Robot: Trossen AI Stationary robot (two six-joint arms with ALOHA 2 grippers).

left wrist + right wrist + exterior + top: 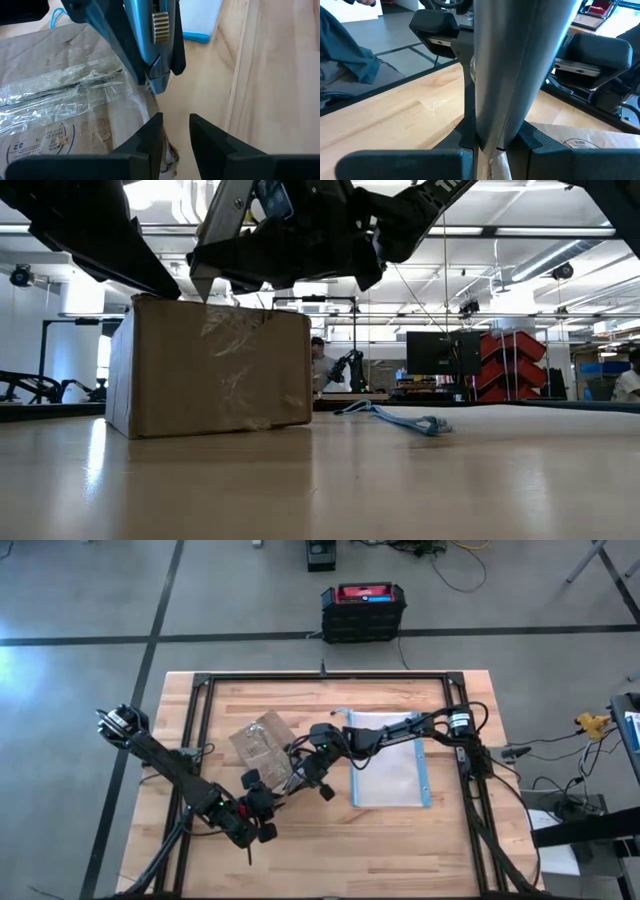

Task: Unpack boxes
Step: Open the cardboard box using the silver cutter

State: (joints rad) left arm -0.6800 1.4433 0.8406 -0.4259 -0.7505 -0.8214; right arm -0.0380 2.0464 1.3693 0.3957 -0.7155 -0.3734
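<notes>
A brown cardboard box (262, 740) stands on its bottom on the wooden table, left of centre, with crinkled clear tape (60, 87) along its top. My right gripper (492, 150) reaches in from the table's right and is shut on a blue-grey cutter (150, 45). The cutter's tip (207, 294) is at the box's top, near its right edge. My left gripper (175, 132) is at the box's near right corner, slanting down toward the right. Its fingers are a narrow gap apart with the box's corner edge and table showing between them. My left gripper has one finger (150, 137) right beside the box's corner edge (161, 125); I cannot tell whether it touches. My right gripper pinches the cutter's body (495, 125) between its two fingers, coming nearly level from the table's right. The cutter runs forward along the fingers, clear of the table, with its tip (150, 90) at the taped top edge of the box.
A flat clear pouch with a blue edge (388, 760) lies right of the box, under the right arm. A black frame rail (200, 710) runs around the table. A black-and-red case (363, 610) stands on the floor past the far edge. A person (320, 365) shows far behind the table.
</notes>
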